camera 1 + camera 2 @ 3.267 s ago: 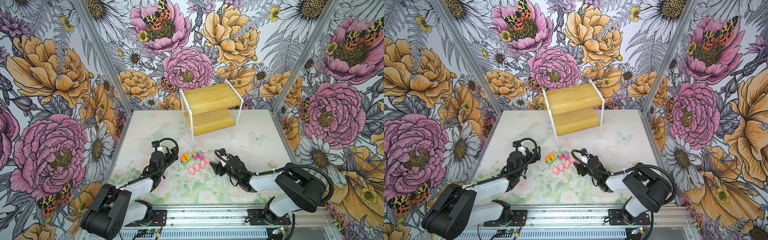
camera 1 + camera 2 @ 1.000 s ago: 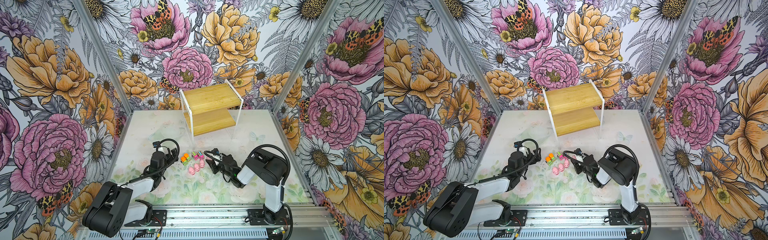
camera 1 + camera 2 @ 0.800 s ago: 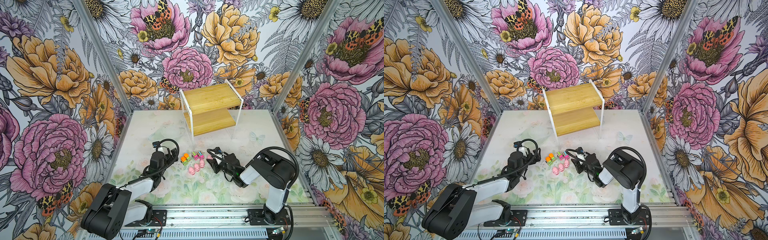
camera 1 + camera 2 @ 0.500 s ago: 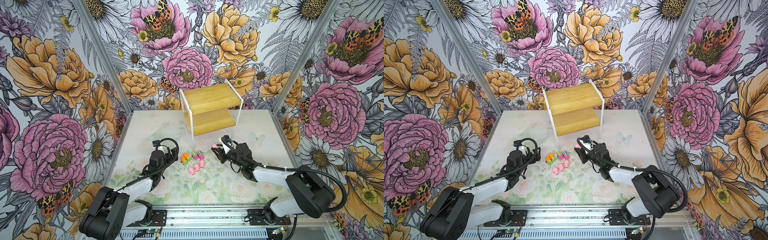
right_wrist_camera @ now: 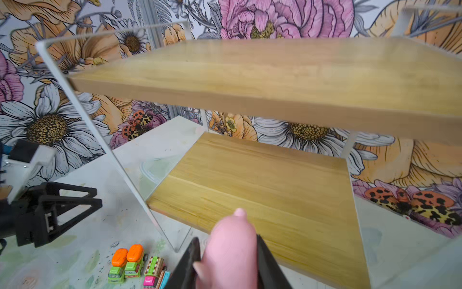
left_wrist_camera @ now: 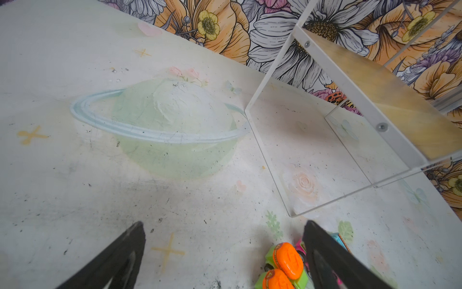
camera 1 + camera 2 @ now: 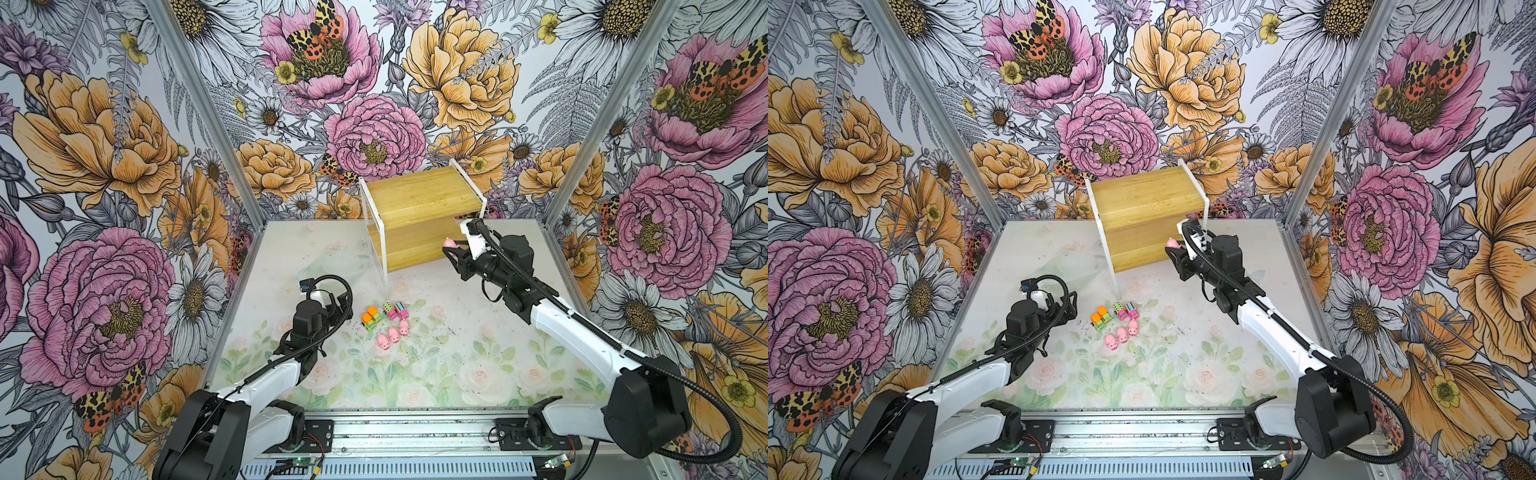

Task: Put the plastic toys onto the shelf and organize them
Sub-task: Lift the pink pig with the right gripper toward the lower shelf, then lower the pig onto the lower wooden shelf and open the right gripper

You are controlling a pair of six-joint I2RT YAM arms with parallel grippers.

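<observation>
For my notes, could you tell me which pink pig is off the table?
The pink pig in the right gripper, held up before the shelf; the other three pigs lie on the table.

The shelf point(image 7: 419, 195) stood at the back of the surface point(image 7: 457, 374), close to the rear wall point(image 7: 415, 62). In front of its left front leg point(image 7: 383, 262), four trucks point(image 7: 390, 311) sat in a row on the surface, with three pigs point(image 7: 393, 334) in a slanting line just before them. The left hand point(image 7: 338, 301) lay just left of the trucks, apart from them. The right hand point(image 7: 451, 248), by the front right corner of the lower board point(image 7: 415, 245), held one pig point(image 7: 449, 242) above the surface.
</observation>
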